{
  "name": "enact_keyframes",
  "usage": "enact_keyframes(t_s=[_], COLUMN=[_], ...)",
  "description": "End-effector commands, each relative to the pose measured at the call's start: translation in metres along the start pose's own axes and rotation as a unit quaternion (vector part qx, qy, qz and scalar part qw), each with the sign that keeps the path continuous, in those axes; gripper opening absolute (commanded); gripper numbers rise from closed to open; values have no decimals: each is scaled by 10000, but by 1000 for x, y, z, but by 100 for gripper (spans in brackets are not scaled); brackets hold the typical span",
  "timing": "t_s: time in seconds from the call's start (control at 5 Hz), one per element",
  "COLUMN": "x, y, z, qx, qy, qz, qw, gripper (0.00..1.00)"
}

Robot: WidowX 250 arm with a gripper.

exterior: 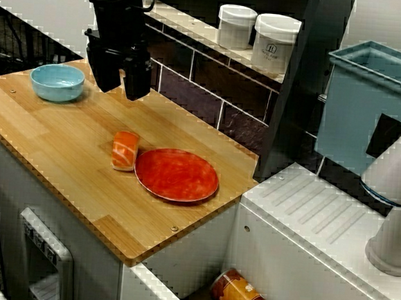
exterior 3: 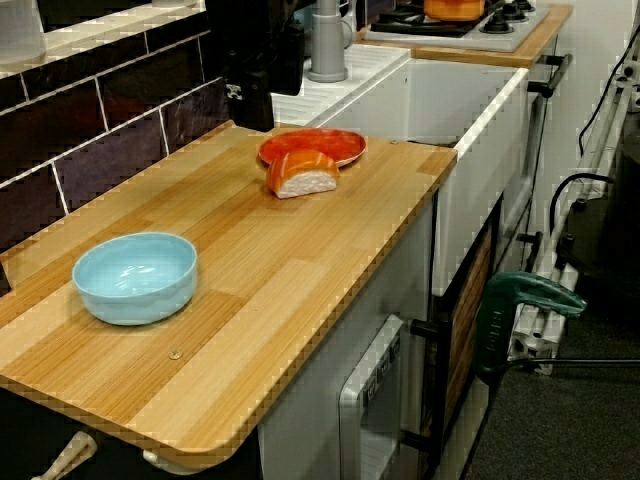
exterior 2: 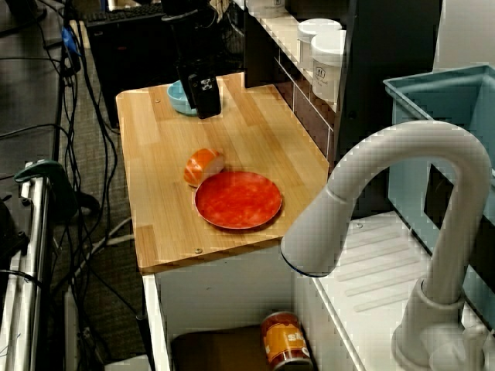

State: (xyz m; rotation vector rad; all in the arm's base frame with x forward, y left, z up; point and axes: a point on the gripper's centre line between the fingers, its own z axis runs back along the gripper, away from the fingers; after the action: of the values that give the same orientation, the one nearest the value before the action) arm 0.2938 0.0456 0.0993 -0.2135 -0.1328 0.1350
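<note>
Above the table (exterior: 61, 160), toward its back edge: pincer (exterior: 122, 87) hovers, jaws apart, holding nothing.
Blue bowl (exterior: 57, 82) sits near it on the wood; salmon sushi (exterior: 125, 150) lies further forward, just beside the red plate (exterior: 177, 176).

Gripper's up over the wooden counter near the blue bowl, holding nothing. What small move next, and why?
Probably shift the gripper sideways, keeping it high, until it is centred over the salmon sushi. Its jaws look open and empty, and the sushi lies on the counter beside the red plate, not beneath the gripper; descending now would likely miss it.
</note>
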Motion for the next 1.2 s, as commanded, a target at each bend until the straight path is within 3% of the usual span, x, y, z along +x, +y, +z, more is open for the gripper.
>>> enact_keyframes(t_s=[0.0,0.2,0.6,1.0], x=[-11,-8,4,-1], y=[-14,-17,-19,-21], z=[-4,-7,-17,-29], qx=[11,32,103,204], qy=[-525,-765,-1003,-894], qz=[661,815,1224,1161], qw=[9964,9937,9873,9890], gripper=[100,100,100,100])
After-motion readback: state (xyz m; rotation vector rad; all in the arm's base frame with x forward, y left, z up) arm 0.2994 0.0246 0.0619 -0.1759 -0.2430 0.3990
